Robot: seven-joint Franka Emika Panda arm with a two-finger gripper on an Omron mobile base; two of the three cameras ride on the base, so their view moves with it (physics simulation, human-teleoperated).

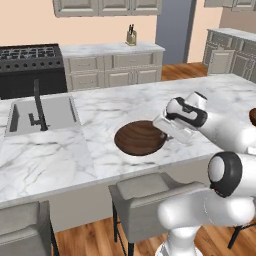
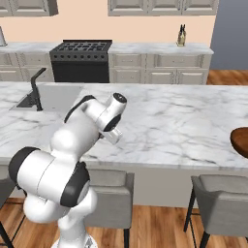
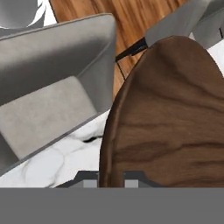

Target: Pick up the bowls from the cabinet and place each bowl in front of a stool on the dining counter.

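Observation:
A wide, shallow dark wooden bowl [image 1: 137, 138] sits low over the dining counter [image 1: 100, 120] near its front edge, above a grey stool [image 1: 145, 192]. My gripper [image 1: 161, 131] is at the bowl's right rim. In the hand view the bowl [image 3: 170, 118] takes up the right side. My gripper [image 3: 110, 178] is shut on its rim, with the stool seat [image 3: 48, 105] beyond. A second, redder bowl [image 2: 240, 141] rests on the counter at the far right, also seen as a dark sliver [image 1: 253, 116] behind my arm.
A sink [image 1: 42, 115] with a black faucet [image 1: 38, 105] is set into the counter's left part. More stools [image 1: 20, 225] [image 2: 223, 198] line the near side. A black stove [image 2: 82, 60], a knife block [image 1: 131, 36] and closed wall cabinets [image 1: 107, 6] stand along the back wall.

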